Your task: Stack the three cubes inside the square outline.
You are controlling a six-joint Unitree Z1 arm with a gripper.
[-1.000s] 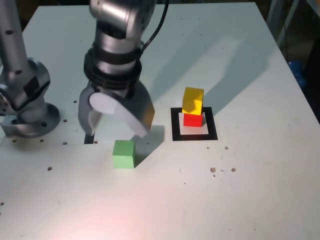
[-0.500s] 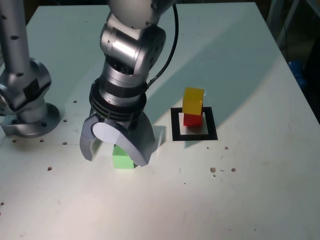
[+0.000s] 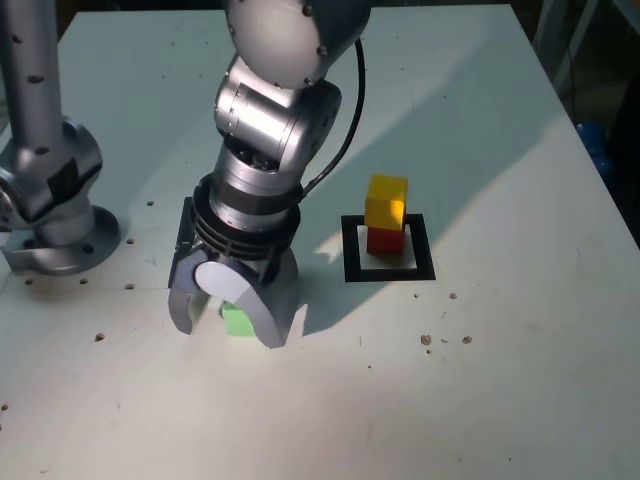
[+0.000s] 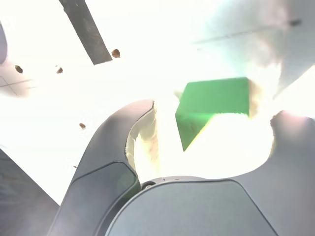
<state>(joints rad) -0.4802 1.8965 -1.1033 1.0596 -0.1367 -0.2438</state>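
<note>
Tool: here it is, fingers (image 3: 267, 315) down low over the tbl, jaws apart w/ a clear gap; partly open, no grip visible.
Green cube: on the table (image 3: 490, 380), btwn the open jaws of the tool (image 3: 229, 338); exterior view shows only part of the green cube (image 3: 238, 321), the rest hidden.
Wrist cam: green face plain to see, bright gap on one side; contact on the other, can't tell b/c of glare.
Red cube (image 3: 385, 242): inside the square outline (image 3: 424, 248), at the bottom of the stack.
Yellow cube (image 3: 386, 203): up on top of red, nothing above it.
Square outline: exterior view's right of the tool, well apart from green.
Arm (image 3: 262, 165): leaning down toward green, black cable (image 3: 354, 110) looping alongside.
</note>
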